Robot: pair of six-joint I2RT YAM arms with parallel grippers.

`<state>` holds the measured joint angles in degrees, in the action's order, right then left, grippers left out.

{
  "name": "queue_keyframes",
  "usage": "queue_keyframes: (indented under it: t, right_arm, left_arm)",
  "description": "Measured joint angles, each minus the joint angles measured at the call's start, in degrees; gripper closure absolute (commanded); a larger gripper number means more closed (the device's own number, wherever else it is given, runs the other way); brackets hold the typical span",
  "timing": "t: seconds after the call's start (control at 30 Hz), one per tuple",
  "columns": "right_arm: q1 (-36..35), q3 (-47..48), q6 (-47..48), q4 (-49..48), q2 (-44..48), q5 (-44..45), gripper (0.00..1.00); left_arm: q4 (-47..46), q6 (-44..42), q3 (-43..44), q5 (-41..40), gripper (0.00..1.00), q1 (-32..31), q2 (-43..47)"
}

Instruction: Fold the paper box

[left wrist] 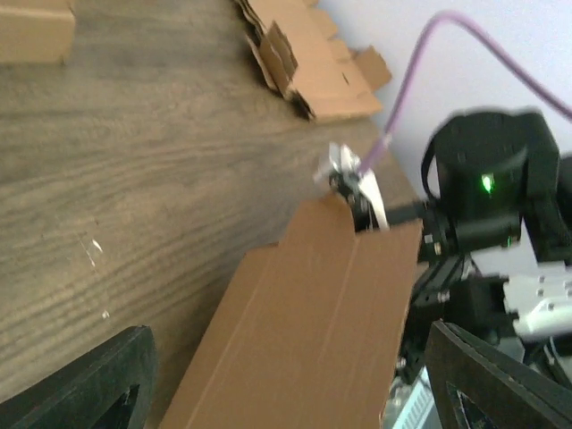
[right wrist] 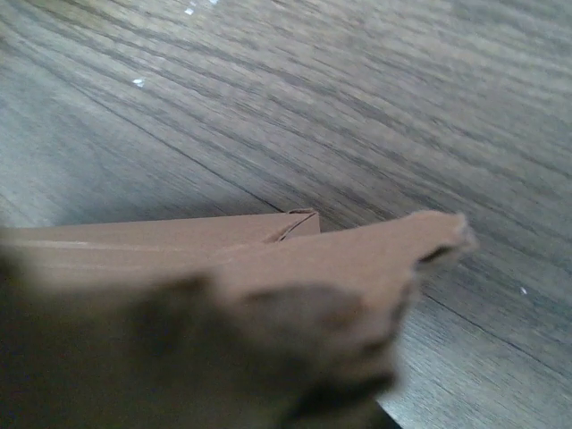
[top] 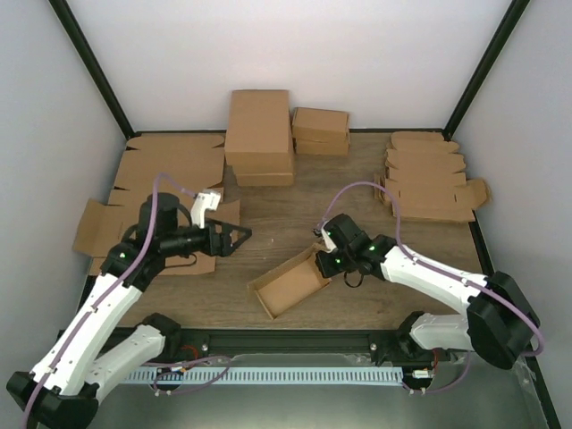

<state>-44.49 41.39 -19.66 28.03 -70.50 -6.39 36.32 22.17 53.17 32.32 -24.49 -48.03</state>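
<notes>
Near the middle of the table (top: 286,207) the plain brown paper box (top: 290,284) is laid open, its far right edge pinched by the right gripper (top: 325,254). The left gripper (top: 239,234) is held spread wide, apart from the box

Place: a robot test cell in a lab or workshop, not a home.
Enclosure: plain white walls (top: 295,54) on three sides, joined by black frame posts (top: 89,67), closing in one wooden table (top: 295,210).
Machines: a left arm (top: 89,313) and a right arm (top: 429,277), white and black, bolted side by side at the table's near edge, with small green lights lit.
Wiring: purple cables (top: 362,186) looping along the arms; a white slotted cable duct (top: 304,375) along the front rail.
Stock: flat cardboard sheets (top: 170,165) at the left, a pile of cut blanks (top: 429,179) at the right, folded boxes (top: 259,134) stacked at the back.
Workpiece: one paper box (top: 290,286), open-topped, on the table between the arms.
</notes>
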Motion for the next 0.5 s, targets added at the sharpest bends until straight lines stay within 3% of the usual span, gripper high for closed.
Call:
queue_keyframes:
  t: [0.27,0.4,0.5]
  right_arm:
    - [3.6,-1.1,-0.4,-2.3,-3.7,-4.5,0.99]
    - [3.9,-0.8,0.0,-3.3,-6.1,-5.6,0.99]
    - [4.2,-0.6,0.5,-3.9,-7.6,-6.2,0.99]
  left_arm:
    - [-2.8,-4.8,-4.5,-5.7,0.04,-11.7,1.7]
    - [-3.3,-7.6,-3.4,-12.1,0.09,-20.5,-2.9]
    - [-3.0,-10.1,-1.8,-16.2,0.18,-23.9,-8.2]
